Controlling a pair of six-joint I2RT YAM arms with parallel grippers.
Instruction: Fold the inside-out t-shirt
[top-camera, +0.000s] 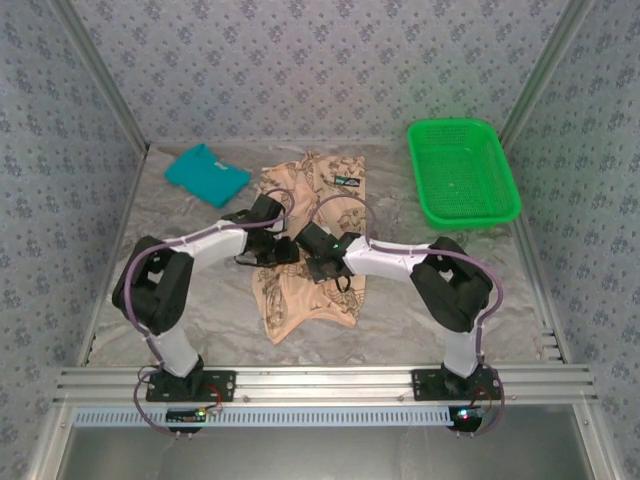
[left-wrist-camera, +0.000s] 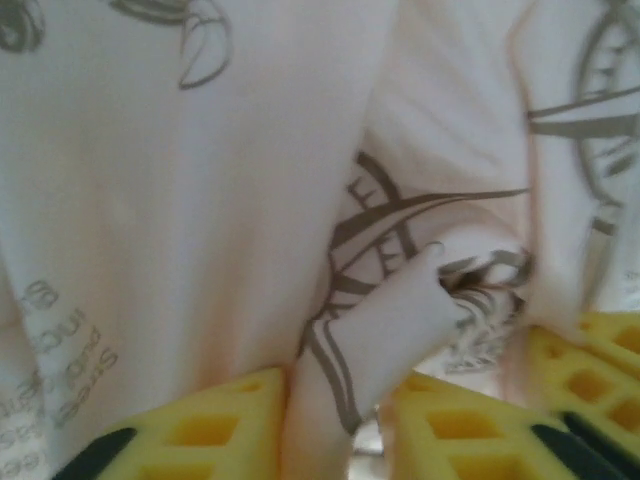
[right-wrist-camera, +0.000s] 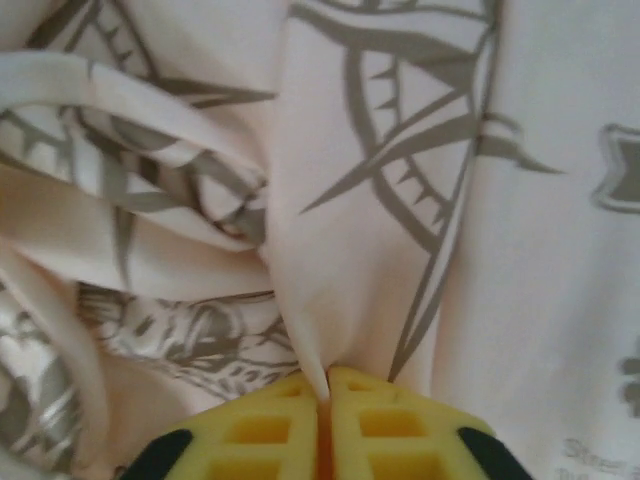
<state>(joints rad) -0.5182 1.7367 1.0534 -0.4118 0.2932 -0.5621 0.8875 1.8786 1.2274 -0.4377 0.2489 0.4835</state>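
The left gripper (left-wrist-camera: 335, 400) is closing around one fold and the right gripper (right-wrist-camera: 325, 388) clenches another fold of the inside-out t-shirt (top-camera: 300, 300); its dark label (top-camera: 347, 181) is unreadable.

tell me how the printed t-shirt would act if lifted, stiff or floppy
Probably very floppy: the t-shirt bunches into soft folds where the right gripper pinches a thin ridge. Likely light and thin: a narrow fold fits inside the left gripper. Lifted, it would likely sag from the pinch points.

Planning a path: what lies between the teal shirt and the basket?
The t-shirt, its upper end, with bare table either side; seen in the top view.
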